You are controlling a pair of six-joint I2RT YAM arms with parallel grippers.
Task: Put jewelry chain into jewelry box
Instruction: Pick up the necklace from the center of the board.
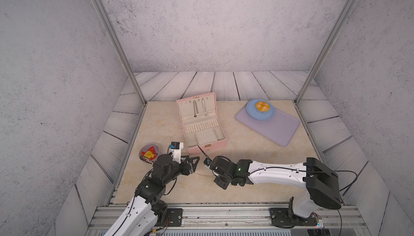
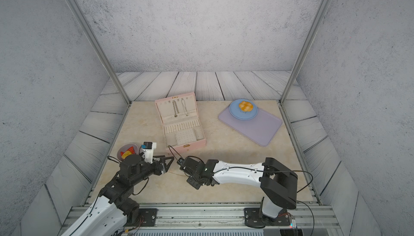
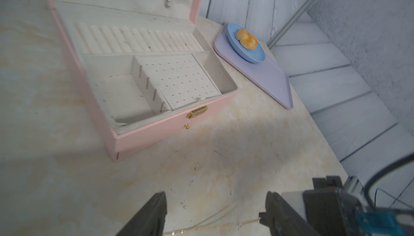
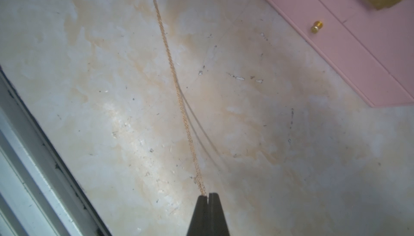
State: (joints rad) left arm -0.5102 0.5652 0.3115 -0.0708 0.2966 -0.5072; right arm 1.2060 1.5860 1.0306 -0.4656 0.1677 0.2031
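Bare table (image 1: 251, 161) lies open right of the box (image 1: 216, 147), up to the tray (image 1: 282, 129). The raised lid (image 1: 184, 111) walls the box's back; its top is open.

Reaches the left arm (image 1: 156, 178) forward and low, elbow bent, with the left pincer (image 3: 215, 195) spread wide and pointing toward the other arm. Stretches the right arm (image 1: 275, 172) sideways across the front — wrist turned down, right pincer (image 4: 208, 195) pinched fully shut.

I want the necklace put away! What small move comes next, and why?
Probably lift the right end effector toward the open box: it is shut on one end of the gold chain, whose remainder trails across the table outside the box.
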